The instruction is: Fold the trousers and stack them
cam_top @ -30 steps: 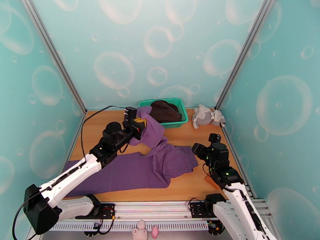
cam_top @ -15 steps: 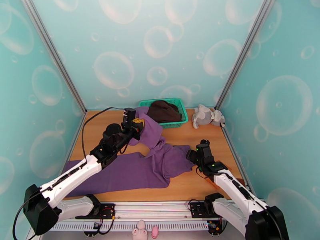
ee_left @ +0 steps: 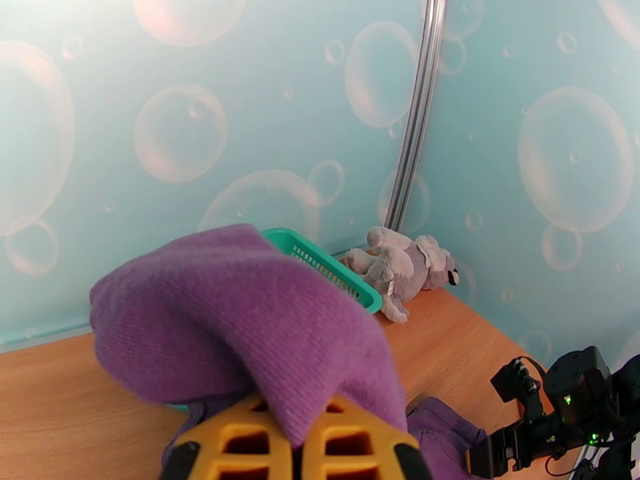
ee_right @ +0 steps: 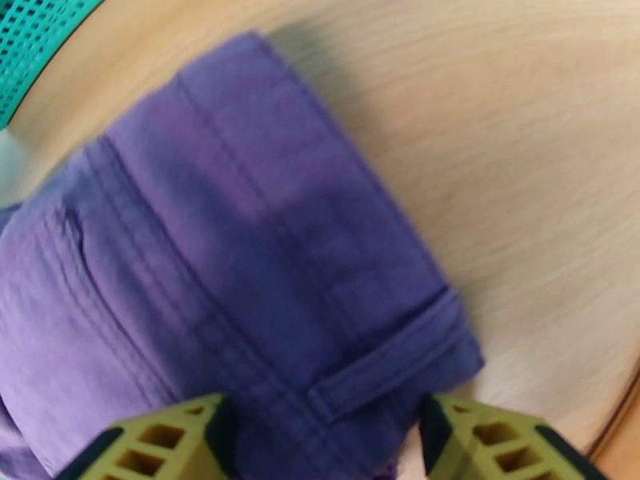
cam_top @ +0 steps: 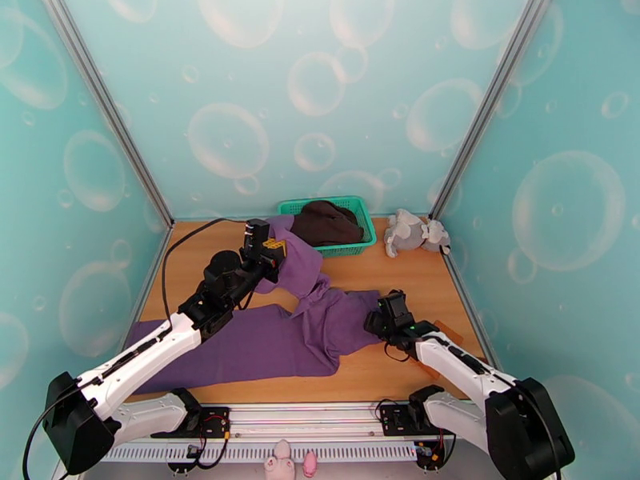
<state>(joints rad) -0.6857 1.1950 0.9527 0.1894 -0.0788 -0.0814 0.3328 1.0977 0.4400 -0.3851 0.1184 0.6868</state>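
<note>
**Left wrist view.** The left tool (ee_left: pixel 298 442) is cut off by the lower edge. Its fingertips are buried under a fold of the trousers (ee_left: pixel 240 314). The same fold covers most of the basket (ee_left: pixel 340 274), leaving one corner of the rim exposed.

**Right wrist view.** The counter (ee_right: pixel 520 154) and the fabric are blurred, and the stitching is soft. The right tool (ee_right: pixel 320 442) is cut at the lower edge, so its fingers appear as stubs. The trousers run off the left and lower edges.

**Top view.** The left arm (cam_top: pixel 152 350) overlies part of one trouser leg. The dark brown garment (cam_top: pixel 324 222) hides the basket's interior. Whether the right tool touches the fabric cannot be told here.
</note>
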